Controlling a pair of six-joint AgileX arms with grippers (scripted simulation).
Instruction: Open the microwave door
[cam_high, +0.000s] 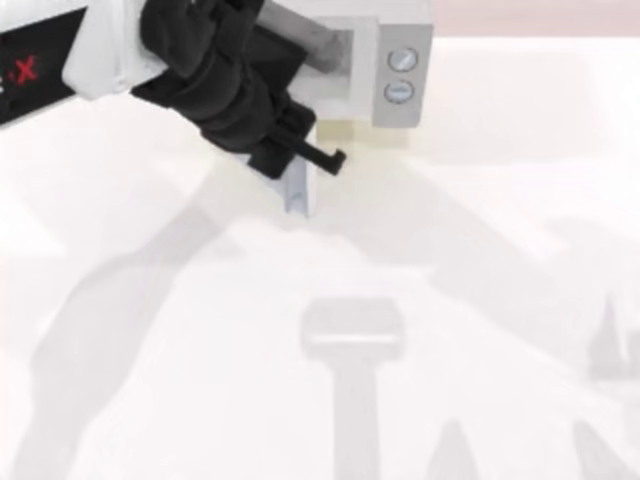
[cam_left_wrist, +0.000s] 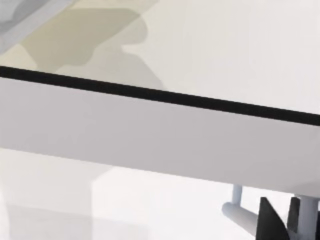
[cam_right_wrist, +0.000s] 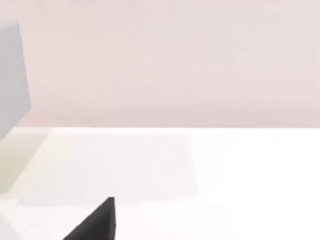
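Observation:
The microwave (cam_high: 405, 25) stands at the table's far edge, near the middle. Its two-knob strip (cam_high: 400, 75) faces the camera. The microwave door (cam_high: 299, 192) is swung out toward the front and shows edge-on, leaving the cavity (cam_high: 335, 55) open. My left gripper (cam_high: 318, 155) sits at the door's top, shut on the door handle. In the left wrist view the door (cam_left_wrist: 150, 135) fills the middle as a grey band, and the pale handle bar (cam_left_wrist: 240, 214) runs between the black fingers (cam_left_wrist: 270, 225). My right gripper (cam_right_wrist: 100, 225) is parked off the top view.
The white table (cam_high: 480, 300) stretches in front of the microwave, crossed only by arm shadows. The left arm (cam_high: 215, 70) reaches in from the far left over the microwave's left side. A grey box side (cam_right_wrist: 10, 75) shows in the right wrist view.

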